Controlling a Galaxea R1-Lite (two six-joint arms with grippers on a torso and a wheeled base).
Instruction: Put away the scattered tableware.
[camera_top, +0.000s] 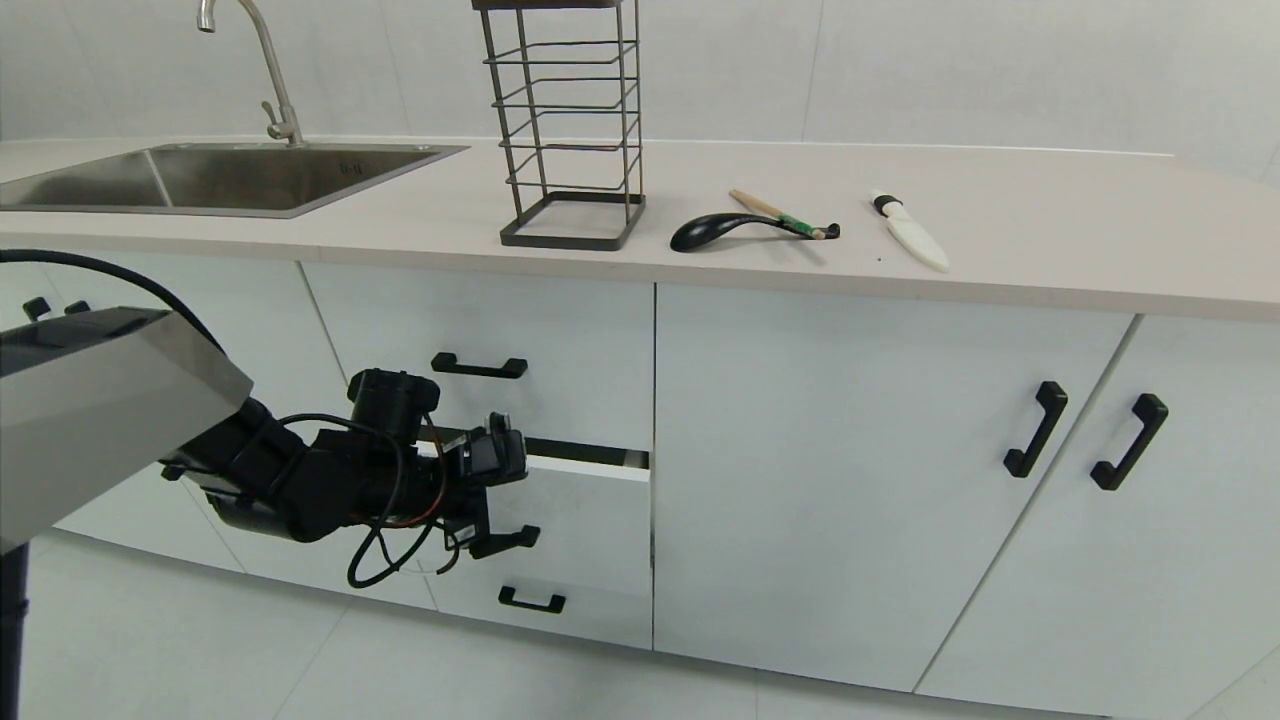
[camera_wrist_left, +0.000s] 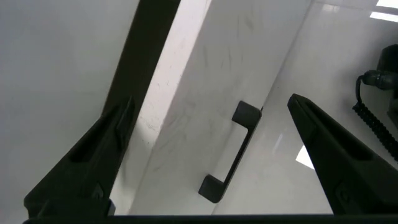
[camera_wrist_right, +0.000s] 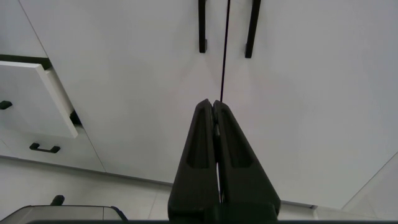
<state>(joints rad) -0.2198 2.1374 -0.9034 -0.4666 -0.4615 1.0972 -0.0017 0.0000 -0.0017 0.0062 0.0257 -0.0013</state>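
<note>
Spoon (camera_top: 712, 230) near wire rack (camera_top: 560, 241) (sink (camera_top: 250, 175) beyond)

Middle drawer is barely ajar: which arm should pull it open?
Left. The left gripper is open and lined up on the drawer handle of the ajar middle drawer. The right gripper is shut and faces the double cabinet doors, off to the side.

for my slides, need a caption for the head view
Open left end effector at the handle of a part-open drawer; spoon, chopsticks and knife lie on the counter near a wire rack.
</note>
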